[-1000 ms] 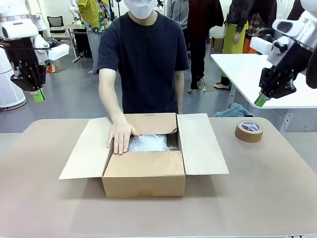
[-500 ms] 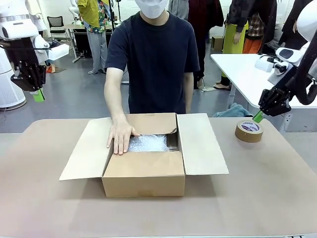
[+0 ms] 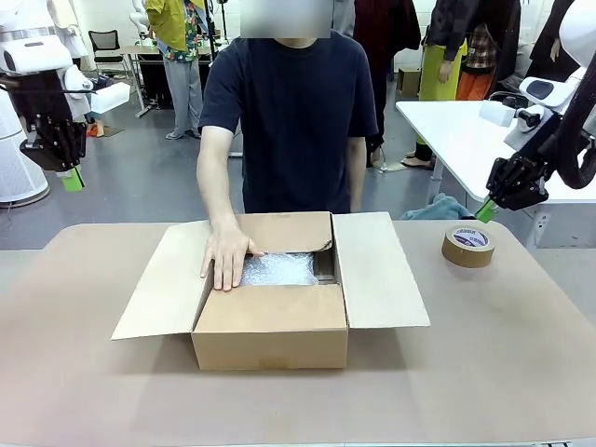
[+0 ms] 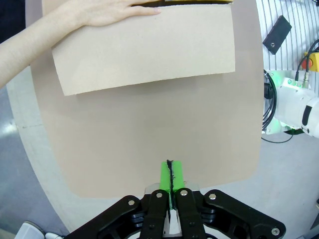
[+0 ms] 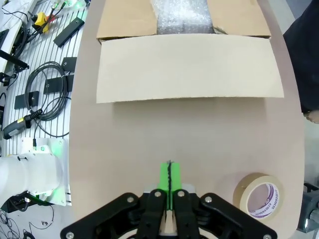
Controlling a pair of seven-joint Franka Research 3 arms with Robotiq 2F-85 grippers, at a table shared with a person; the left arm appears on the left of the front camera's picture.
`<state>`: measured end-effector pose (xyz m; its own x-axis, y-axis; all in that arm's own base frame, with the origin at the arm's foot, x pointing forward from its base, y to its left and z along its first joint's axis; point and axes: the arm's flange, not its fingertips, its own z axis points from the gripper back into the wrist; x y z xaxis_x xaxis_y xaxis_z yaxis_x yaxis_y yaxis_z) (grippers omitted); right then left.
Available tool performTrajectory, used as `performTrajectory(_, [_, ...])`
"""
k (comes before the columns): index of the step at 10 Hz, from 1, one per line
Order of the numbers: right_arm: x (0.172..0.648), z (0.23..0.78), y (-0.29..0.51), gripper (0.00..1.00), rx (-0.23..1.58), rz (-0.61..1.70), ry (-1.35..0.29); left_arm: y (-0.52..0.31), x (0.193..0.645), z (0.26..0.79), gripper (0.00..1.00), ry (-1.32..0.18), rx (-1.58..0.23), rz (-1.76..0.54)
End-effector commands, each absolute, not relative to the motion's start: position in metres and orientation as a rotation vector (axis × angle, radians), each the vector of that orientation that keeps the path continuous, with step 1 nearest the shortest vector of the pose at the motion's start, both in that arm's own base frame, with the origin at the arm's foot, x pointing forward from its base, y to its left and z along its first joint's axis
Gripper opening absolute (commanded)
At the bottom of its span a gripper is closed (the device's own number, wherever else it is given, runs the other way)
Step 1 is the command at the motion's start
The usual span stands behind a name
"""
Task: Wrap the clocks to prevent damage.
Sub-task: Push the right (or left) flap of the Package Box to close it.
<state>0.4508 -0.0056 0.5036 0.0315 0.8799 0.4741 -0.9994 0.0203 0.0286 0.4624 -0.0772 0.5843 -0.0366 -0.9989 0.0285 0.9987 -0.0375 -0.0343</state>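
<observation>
An open cardboard box (image 3: pixel 270 321) stands mid-table, and the same box (image 5: pixel 124 20) shows in the right wrist view. Bubble wrap (image 3: pixel 279 268) lies inside it, also visible from the right wrist as bubble wrap (image 5: pixel 182 15). The clocks are hidden. The person's hand (image 3: pixel 226 256) rests flat on the box's left rim over the wrap. My left gripper (image 3: pixel 72 179) hangs shut, high above the table's far left edge; in its own view the left gripper (image 4: pixel 171 169) holds nothing. My right gripper (image 3: pixel 485 210) is shut and empty, well above the table, to the side of the tape roll (image 3: pixel 467 245).
The box's side flaps lie spread out, the left flap (image 4: pixel 144 47) and the right flap (image 5: pixel 189 67). The brown tape roll (image 5: pixel 259 196) sits at the far right of the table (image 3: pixel 466 372). Cables and devices lie on a white panel beside the table's edge.
My right gripper has come down and turned, still hanging well above the table. The left arm and the person's hand have stayed put.
</observation>
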Motion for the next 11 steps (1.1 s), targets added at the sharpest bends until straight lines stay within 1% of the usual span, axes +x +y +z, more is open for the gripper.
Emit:
performTrajectory(1, [0.451,0.503,-0.005,0.01,0.405,1.509,-0.368,-0.076,0.463,0.586,0.0,0.014,-0.022,-1.606])
performTrajectory(2, [0.454,0.482,-0.013,0.01,0.451,1.468,-0.503,-0.076,0.463,0.586,0.0,0.014,-0.022,-1.606])
performTrajectory(3, [0.452,0.462,-0.017,0.01,0.484,1.452,-0.561,-0.076,0.463,0.586,0.0,0.014,-0.022,-1.606])
performTrajectory(6, [0.444,0.412,-0.03,0.01,0.549,1.439,-0.61,-0.076,0.463,0.586,0.0,0.014,-0.022,-1.606])
performTrajectory(9, [0.45,0.368,-0.032,0.01,0.602,1.431,-0.67,-0.076,0.463,0.586,0.0,0.014,-0.022,-1.606])
performTrajectory(11, [0.459,0.343,-0.027,0.01,0.632,1.357,-0.745,-0.076,0.463,0.586,0.0,0.014,-0.022,-1.606])
